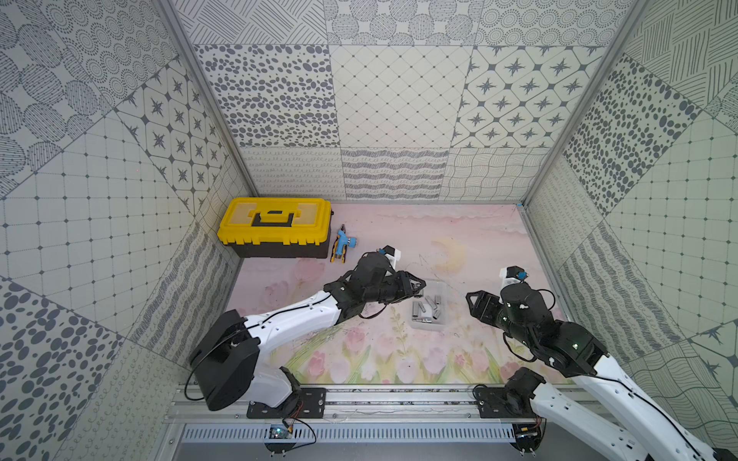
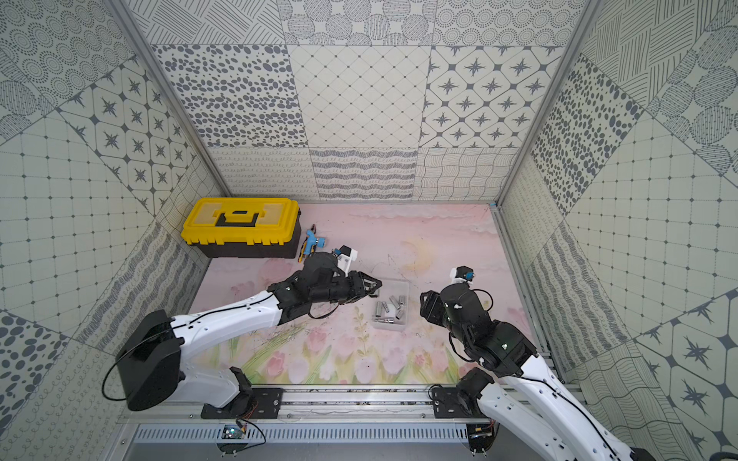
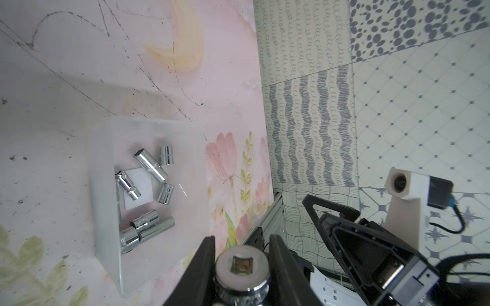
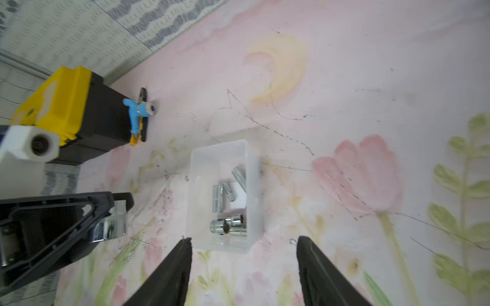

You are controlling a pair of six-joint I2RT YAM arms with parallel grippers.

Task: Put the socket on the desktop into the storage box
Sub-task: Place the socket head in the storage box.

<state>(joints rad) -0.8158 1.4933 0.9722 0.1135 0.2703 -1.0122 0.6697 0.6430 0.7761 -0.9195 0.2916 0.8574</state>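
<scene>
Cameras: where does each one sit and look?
Top views: high above the front, looking down on the desktop; left arm and right arm show.
Left wrist: on the left arm, facing the storage box; left gripper shut on a socket shows.
Right wrist: on the right arm, facing the same box; open right gripper shows.
Shared: both wrist views see the box's sockets.

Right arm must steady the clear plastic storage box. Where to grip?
I'd pinch the clear plastic storage box by the thin upright long wall on the side of the right tool, coming straight down, one finger inside. Toward its end by the printed yellow moon the floor looks barest; the chrome sockets lie nearer the other end.
</scene>
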